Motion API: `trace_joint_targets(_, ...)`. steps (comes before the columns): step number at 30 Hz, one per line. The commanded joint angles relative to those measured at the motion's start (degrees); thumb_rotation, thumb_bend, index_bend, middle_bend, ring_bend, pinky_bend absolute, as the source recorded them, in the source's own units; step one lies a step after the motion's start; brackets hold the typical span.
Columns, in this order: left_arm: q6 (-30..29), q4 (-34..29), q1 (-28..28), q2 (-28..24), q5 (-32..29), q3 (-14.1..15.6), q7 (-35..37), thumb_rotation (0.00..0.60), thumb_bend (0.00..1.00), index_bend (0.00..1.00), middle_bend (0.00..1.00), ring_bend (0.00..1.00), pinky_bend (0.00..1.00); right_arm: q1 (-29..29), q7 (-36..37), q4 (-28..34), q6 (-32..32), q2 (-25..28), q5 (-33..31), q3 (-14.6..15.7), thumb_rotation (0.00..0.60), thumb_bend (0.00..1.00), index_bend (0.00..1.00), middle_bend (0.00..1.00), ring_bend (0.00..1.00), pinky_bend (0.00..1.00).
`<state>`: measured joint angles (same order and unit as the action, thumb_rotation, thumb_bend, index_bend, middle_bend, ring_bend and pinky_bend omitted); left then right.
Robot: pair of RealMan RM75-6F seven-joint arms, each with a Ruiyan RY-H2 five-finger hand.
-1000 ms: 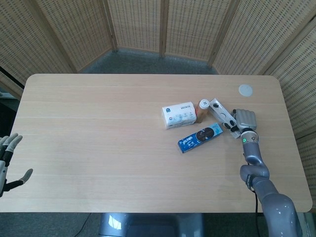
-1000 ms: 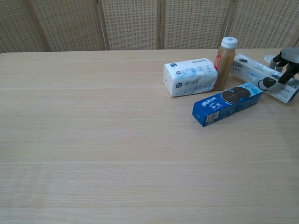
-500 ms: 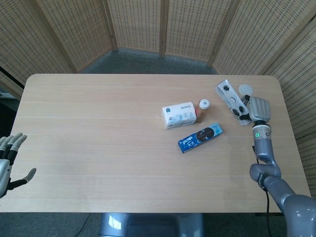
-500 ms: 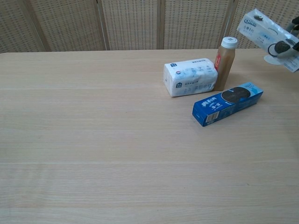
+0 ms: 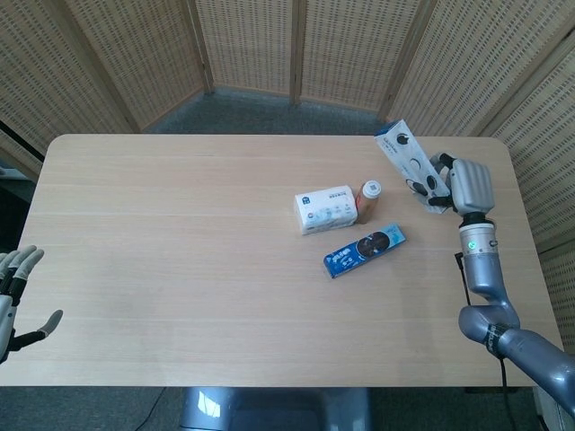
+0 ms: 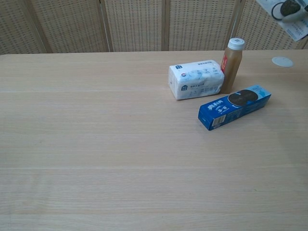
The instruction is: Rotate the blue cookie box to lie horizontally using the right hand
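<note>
The blue cookie box lies flat on the table, slanted, its near end toward the left. My right hand is up in the air to the right of it, well apart from it. It grips a white cookie package that is lifted clear of the table and tilted; dark fingers wrap it at the top edge of the chest view. My left hand hangs off the table's left edge, fingers spread, holding nothing.
A white tissue pack and an upright brown bottle with a white cap stand just behind the blue box. A small white disc lies at the far right of the table.
My right hand has lifted the white cookie package off the table from beside the blue box and carried it up and back. The blue box has not moved.
</note>
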<state>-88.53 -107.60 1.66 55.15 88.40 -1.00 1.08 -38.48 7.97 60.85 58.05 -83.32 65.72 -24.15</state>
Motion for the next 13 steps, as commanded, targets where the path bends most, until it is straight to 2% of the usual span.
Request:
trace_joint_targets(1, -0.2, 0.1, -0.2, -0.1, 0.1, 0.0, 0.3, 0.6, 0.32, 0.08, 0.0, 0.0, 0.0, 1.0, -2.9, 5.0, 2.4, 3.3, -1.3, -1.4, 0.6, 0.04, 0.5, 0.85, 0.71, 0.83)
trace_joint_targets(5, -0.3, 0.5, -0.2, -0.1, 0.1, 0.0, 1.0, 0.6, 0.32, 0.08, 0.0, 0.0, 0.0, 1.3, -3.9, 7.9, 3.2, 4.8, -2.2, -1.9, 0.6, 0.04, 0.5, 0.85, 0.71, 0.83)
trace_joint_targets(13, 0.4, 1.1, 0.2, 0.3, -0.1, -0.2, 1.3, 0.6, 0.32, 0.08, 0.0, 0.0, 0.0, 1.3, -5.0, 9.7, 3.8, 5.8, -3.0, -1.6, 0.6, 0.04, 0.5, 0.85, 0.71, 0.83)
